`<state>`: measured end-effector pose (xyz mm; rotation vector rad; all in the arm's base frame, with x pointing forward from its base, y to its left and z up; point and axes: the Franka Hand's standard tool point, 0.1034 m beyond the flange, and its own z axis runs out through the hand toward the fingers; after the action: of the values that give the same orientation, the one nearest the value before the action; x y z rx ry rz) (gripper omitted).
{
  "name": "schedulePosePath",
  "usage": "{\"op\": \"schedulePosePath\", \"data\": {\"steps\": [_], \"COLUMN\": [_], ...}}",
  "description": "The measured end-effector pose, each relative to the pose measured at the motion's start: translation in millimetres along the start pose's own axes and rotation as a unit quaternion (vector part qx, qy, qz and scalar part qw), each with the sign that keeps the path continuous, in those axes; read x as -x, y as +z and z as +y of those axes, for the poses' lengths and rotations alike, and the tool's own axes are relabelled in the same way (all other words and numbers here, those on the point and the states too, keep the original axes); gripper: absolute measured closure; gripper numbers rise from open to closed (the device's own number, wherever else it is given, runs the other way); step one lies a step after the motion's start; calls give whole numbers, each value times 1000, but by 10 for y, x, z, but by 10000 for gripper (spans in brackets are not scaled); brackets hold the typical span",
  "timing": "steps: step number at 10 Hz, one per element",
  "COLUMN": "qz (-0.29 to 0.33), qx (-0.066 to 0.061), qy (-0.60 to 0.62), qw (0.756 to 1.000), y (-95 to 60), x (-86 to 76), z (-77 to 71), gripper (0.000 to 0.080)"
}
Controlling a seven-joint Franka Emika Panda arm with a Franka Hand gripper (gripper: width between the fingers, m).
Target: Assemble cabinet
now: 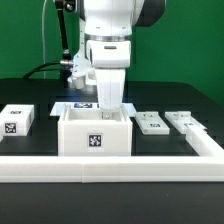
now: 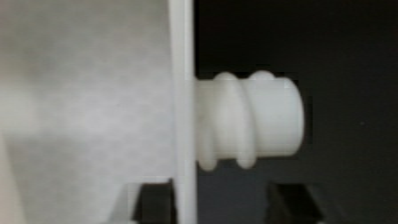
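Observation:
The cabinet body (image 1: 95, 130), an open-topped white box with a tag on its front, stands at the middle against the front rail. My gripper (image 1: 108, 106) reaches down at its far wall. In the wrist view a white wall of the body (image 2: 89, 100) fills one side, with a ribbed white peg (image 2: 258, 115) sticking out of it. My gripper (image 2: 222, 205) is open. One dark fingertip (image 2: 157, 203) sits over the wall, the other (image 2: 292, 203) stands apart on the peg's side. Two flat white panels (image 1: 150, 122) (image 1: 183, 122) lie at the exterior view's right.
A small white tagged block (image 1: 18, 120) lies at the exterior view's left. The long low white border rail (image 1: 110, 165) runs along the front and up the right side. The marker board (image 1: 78, 103) shows behind the body. The table is black.

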<state>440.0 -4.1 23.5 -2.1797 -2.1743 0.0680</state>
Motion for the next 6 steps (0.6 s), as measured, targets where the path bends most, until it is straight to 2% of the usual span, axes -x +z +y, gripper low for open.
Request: {"op": "schedulePosePath", "data": {"steps": [1,2,3,6], "qz": [0,0,0,0], "qx": [0,1,4,5], "qy": [0,0,0,0], "qw": [1000,1000,1000,1000], "y": [0,-5,-11,-12], "x": [0,0,1,1], "z": [0,7,19,23], "gripper": [721,721,760,760]}}
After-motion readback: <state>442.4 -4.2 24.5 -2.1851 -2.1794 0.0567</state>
